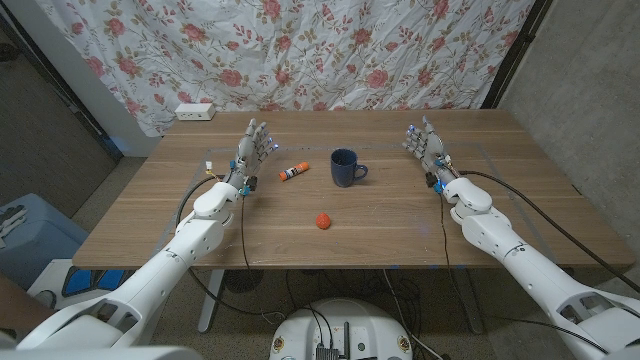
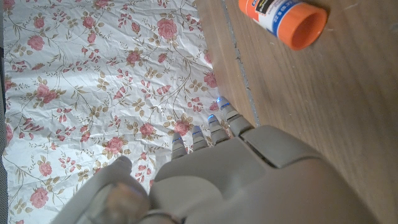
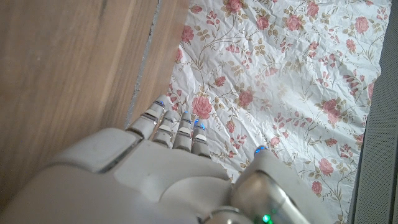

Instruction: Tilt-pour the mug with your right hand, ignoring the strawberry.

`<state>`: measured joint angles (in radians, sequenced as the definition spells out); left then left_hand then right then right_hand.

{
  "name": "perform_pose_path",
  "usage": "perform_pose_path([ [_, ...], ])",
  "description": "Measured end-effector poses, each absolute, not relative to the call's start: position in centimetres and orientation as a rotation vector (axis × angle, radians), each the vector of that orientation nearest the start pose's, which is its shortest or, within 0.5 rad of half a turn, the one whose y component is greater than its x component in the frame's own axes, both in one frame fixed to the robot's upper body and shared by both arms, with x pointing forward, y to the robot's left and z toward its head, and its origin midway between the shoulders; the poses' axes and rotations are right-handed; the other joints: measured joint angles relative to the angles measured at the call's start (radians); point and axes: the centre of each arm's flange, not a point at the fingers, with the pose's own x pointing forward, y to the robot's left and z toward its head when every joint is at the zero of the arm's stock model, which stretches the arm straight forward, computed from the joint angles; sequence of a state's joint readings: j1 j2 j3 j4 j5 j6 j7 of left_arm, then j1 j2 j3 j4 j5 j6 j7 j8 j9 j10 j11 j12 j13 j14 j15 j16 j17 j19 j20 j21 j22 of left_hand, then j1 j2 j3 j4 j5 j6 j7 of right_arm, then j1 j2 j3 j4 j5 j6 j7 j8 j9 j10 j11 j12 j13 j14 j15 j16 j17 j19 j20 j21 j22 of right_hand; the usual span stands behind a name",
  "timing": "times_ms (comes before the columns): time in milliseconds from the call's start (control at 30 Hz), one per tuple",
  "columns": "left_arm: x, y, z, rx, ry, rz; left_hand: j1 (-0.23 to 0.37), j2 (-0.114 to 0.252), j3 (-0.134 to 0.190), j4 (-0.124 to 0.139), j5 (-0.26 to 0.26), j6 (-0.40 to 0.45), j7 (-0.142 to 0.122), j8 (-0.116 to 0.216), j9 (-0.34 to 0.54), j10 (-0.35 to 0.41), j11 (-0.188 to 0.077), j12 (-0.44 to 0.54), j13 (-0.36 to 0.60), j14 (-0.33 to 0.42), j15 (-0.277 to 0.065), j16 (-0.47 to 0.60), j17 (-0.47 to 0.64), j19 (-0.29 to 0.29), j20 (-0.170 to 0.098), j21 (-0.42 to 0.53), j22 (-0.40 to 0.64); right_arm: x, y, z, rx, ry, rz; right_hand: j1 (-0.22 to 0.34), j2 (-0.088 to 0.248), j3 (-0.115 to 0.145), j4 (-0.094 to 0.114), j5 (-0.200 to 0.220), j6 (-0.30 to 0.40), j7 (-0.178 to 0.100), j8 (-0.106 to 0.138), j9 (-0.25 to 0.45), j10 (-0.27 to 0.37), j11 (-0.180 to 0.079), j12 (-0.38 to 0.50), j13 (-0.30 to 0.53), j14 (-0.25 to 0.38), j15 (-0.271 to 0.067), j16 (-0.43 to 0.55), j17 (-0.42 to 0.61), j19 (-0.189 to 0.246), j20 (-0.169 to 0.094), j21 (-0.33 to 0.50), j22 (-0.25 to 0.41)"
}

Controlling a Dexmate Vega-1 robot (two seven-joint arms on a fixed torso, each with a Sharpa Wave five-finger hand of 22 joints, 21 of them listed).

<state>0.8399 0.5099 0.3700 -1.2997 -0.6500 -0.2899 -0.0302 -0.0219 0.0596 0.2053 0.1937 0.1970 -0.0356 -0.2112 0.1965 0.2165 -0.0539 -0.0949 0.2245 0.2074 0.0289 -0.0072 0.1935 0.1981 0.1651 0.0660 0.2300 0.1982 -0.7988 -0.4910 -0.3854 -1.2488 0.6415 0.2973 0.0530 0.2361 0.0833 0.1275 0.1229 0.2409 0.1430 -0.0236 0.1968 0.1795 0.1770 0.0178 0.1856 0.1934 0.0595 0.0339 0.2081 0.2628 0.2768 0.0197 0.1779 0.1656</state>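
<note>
Head view: one wooden table (image 1: 400,225) is seen from above, with two robot hands and four small things on it.
Mug: one dark blue mug (image 1: 346,167) is seen standing upright near the middle of the table, with its handle turned toward the right hand. It is not touched by either hand.
Strawberry: one red strawberry (image 1: 323,221) is seen lying in front of the mug, nearer the robot, apart from it.
Glue stick: one glue stick (image 1: 293,172) with an orange cap is seen lying on its side, between the left hand and the mug. In the left wrist view its orange cap end (image 2: 292,18) is seen on the wood.
White box: one small white box (image 1: 195,111) is seen at the far left edge of the table.
Cloth: one flowered cloth (image 1: 330,50) is hung behind the table.
Left hand: the left hand (image 1: 252,150) is held up with its fingers apart, and nothing is held in it.
Right hand: the right hand (image 1: 426,147) is held up well to the right of the mug, fingers apart, and nothing is held in it.
</note>
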Motion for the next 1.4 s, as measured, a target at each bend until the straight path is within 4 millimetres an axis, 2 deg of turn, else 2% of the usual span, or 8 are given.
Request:
perform_pose_path([
  [133, 65.3, 29.0, -2.7, -0.042, -0.594, -0.207, 0.000, 0.000, 0.000, 0.000, 0.000, 0.000, 0.000, 0.000, 0.000, 0.000, 0.000, 0.000, 0.000, 0.000, 0.000, 0.000, 0.000, 0.000, 0.000, 0.000, 0.000, 66.3, -28.3, -1.8, 0.007, -0.602, 0.224, 0.013, 0.013, 0.003, -0.003, 0.000, 0.000, 0.000, 0.000, 0.000, 0.000, 0.000, 0.000, 0.000, 0.000, 0.000, 0.000, 0.000, 0.000, 0.000, 0.000, 0.000],
  [433, 65.3, 29.0, -2.7, -0.042, -0.594, -0.206, 0.000, 0.000, 0.000, 0.000, 0.000, 0.000, 0.000, 0.000, 0.000, 0.000, 0.000, 0.000, 0.000, 0.000, 0.000, 0.000, 0.000, 0.000, 0.000, 0.000, 0.000, 66.0, -27.8, -1.2, -0.060, -0.628, 0.215, 0.013, 0.013, 0.007, -0.013, 0.000, 0.000, 0.000, 0.000, 0.000, 0.000, 0.000, 0.000, 0.000, 0.007, -0.007, 0.000, -0.008, -0.017, -0.009, 0.000, 0.000],
  [600, 65.3, 29.0, -2.7, -0.041, -0.594, -0.206, 0.000, 0.000, 0.000, 0.000, 0.000, 0.000, 0.000, 0.000, 0.000, 0.000, 0.000, 0.000, 0.000, 0.000, 0.000, 0.000, 0.000, 0.000, 0.000, 0.000, 0.000, 65.8, -27.5, -1.0, -0.094, -0.638, 0.209, 0.023, 0.002, 0.010, -0.024, 0.000, -0.003, -0.002, -0.002, 0.000, 0.000, 0.000, 0.000, 0.000, 0.007, -0.007, 0.000, -0.012, -0.024, -0.016, 0.000, 0.000],
  [833, 65.3, 29.0, -2.7, -0.041, -0.594, -0.206, 0.000, 0.000, 0.000, 0.000, 0.000, 0.000, 0.000, 0.000, 0.000, 0.000, 0.000, 0.000, 0.000, 0.000, 0.000, 0.000, 0.000, 0.000, 0.000, 0.000, 0.000, 65.3, -27.4, -0.4, -0.165, -0.662, 0.195, 0.030, -0.004, 0.009, -0.038, 0.000, -0.008, 0.000, -0.005, -0.003, -0.006, -0.006, 0.000, -0.003, 0.003, -0.011, 0.000, -0.017, -0.035, -0.013, 0.000, 0.000],
  [867, 65.3, 29.0, -2.7, -0.042, -0.594, -0.206, 0.000, 0.000, 0.000, 0.000, 0.000, 0.000, 0.000, 0.000, 0.000, 0.000, 0.000, 0.000, 0.000, 0.000, 0.000, 0.000, 0.000, 0.000, 0.000, 0.000, 0.000, 65.1, -27.4, -0.3, -0.175, -0.665, 0.192, 0.039, -0.013, 0.009, -0.043, 0.000, -0.008, 0.000, -0.005, -0.003, -0.006, -0.006, 0.000, -0.003, 0.003, -0.011, 0.000, -0.017, -0.035, -0.013, 0.000, 0.000],
  [967, 65.3, 29.0, -2.7, -0.042, -0.594, -0.206, 0.000, 0.000, 0.000, 0.000, 0.000, 0.000, 0.000, 0.000, 0.000, 0.000, 0.000, 0.000, 0.000, 0.000, 0.000, 0.000, 0.000, 0.000, 0.000, 0.000, 0.000, 64.8, -27.3, -0.4, -0.205, -0.666, 0.181, 0.039, -0.014, 0.007, -0.051, 0.000, -0.021, -0.002, -0.005, -0.003, -0.011, -0.011, 0.000, -0.003, 0.003, -0.011, 0.000, -0.021, -0.038, -0.016, 0.000, -0.001],
  [1000, 65.3, 29.0, -2.7, -0.042, -0.594, -0.206, 0.000, 0.000, 0.000, 0.000, 0.000, 0.000, 0.000, 0.000, 0.000, 0.000, 0.000, 0.000, 0.000, 0.000, 0.000, 0.000, 0.000, 0.000, 0.000, 0.000, 0.000, 64.6, -27.3, -0.4, -0.208, -0.668, 0.183, 0.051, -0.025, 0.010, -0.055, 0.000, -0.021, -0.002, -0.005, -0.003, -0.011, -0.011, 0.000, -0.003, 0.003, -0.011, 0.000, -0.022, -0.042, -0.020, 0.000, -0.002],
  [1400, 65.3, 29.0, -2.7, -0.042, -0.594, -0.207, 0.000, 0.000, 0.000, 0.000, 0.000, 0.000, 0.000, 0.000, 0.000, 0.004, -0.003, 0.000, 0.000, 0.000, 0.000, 0.000, 0.000, 0.000, 0.000, 0.000, 0.000, 63.3, -26.2, -1.1, -0.321, -0.667, 0.150, 0.071, -0.057, 0.001, -0.093, 0.000, -0.049, 0.006, -0.012, -0.003, -0.020, -0.013, 0.000, -0.003, -0.002, -0.016, -0.005, -0.031, -0.042, -0.020, 0.000, -0.003],
])
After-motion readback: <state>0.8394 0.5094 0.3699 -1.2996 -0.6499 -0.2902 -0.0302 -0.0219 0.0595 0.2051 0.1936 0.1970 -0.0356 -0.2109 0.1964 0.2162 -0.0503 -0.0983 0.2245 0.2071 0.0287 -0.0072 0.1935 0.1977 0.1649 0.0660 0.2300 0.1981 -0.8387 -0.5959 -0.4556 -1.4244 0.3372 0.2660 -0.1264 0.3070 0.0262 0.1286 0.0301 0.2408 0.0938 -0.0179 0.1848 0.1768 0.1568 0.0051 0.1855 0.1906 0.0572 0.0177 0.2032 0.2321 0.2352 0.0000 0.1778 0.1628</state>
